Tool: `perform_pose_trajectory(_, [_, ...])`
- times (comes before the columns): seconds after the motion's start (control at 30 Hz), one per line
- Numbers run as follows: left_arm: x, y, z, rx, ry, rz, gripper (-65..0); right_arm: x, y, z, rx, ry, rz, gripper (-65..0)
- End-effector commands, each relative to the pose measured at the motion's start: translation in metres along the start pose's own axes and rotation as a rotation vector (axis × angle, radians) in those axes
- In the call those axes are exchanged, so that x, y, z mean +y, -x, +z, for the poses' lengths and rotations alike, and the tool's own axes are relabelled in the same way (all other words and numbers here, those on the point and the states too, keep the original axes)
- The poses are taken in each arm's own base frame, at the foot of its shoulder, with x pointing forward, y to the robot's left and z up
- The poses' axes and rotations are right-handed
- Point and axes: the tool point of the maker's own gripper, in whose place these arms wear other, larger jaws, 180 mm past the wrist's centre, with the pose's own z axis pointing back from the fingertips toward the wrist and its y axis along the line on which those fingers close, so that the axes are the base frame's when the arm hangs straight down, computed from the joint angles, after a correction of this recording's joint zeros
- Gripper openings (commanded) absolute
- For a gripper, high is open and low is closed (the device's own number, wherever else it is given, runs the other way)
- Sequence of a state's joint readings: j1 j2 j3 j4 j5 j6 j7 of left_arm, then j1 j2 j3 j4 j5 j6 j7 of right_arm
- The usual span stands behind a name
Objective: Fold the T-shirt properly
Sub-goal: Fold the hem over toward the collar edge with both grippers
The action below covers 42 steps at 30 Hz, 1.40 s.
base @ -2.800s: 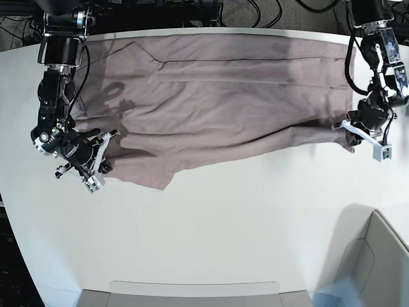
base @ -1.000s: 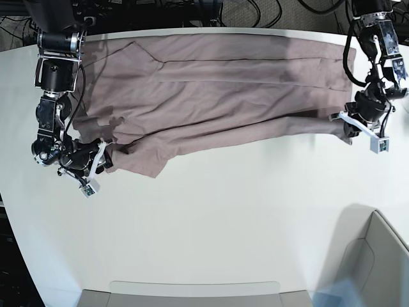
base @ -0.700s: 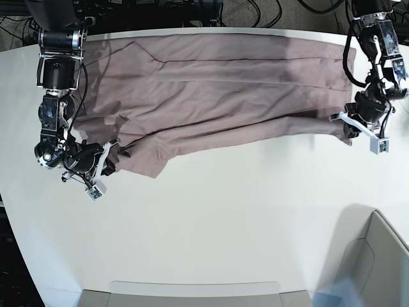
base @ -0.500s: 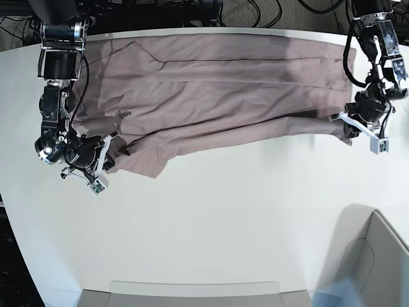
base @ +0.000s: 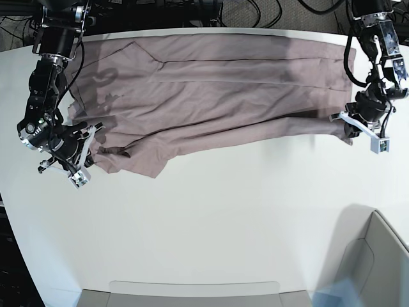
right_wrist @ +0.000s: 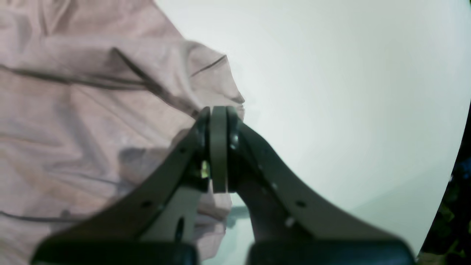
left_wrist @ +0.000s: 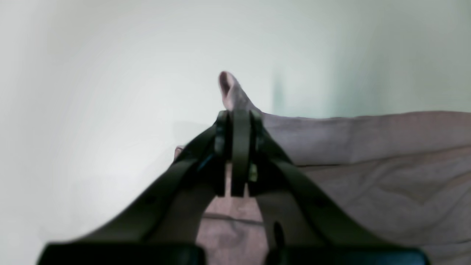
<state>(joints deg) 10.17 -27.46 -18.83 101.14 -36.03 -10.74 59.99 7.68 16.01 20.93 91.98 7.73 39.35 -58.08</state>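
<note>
Across the far half of the white table (base: pixel 211 217) the T-shirt (base: pixel 211 89) is lying spread out, its near edge rumpled. The left gripper (left_wrist: pixel 235 121) is pinching the cloth at one end, jaws pressed together with a tip of fabric poking past them. The right gripper (right_wrist: pixel 219 121) is clamping the bunched edge at the other end, jaws fully closed.

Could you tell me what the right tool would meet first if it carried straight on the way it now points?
The right tool is shut with its tip at the T-shirt edge; beyond it lies the bare white table, though depth is unclear.
</note>
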Motion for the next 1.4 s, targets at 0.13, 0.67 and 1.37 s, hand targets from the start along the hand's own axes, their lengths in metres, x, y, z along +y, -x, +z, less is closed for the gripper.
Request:
perform_pose_trajectory(0.13, [-0.001, -0.018, 0.005, -0.054, 0.005, -0.02, -65.0, -0.038, -0.037, -0.006, -0.086, 0.026, -0.03, -57.7])
perform_pose_trajectory(0.67, [-0.002, -0.017, 0.004, -0.052, 0.006, -0.018, -65.0, -0.01, -0.018, -0.104, -0.072, -0.247, -0.249, -50.7])
perform_pose_trajectory(1.37, [-0.003, -0.028, 0.004, -0.078, 0.009, -0.016, -65.0, 0.029, -0.003, -0.106, 0.17, -0.279, 0.073, -65.0])
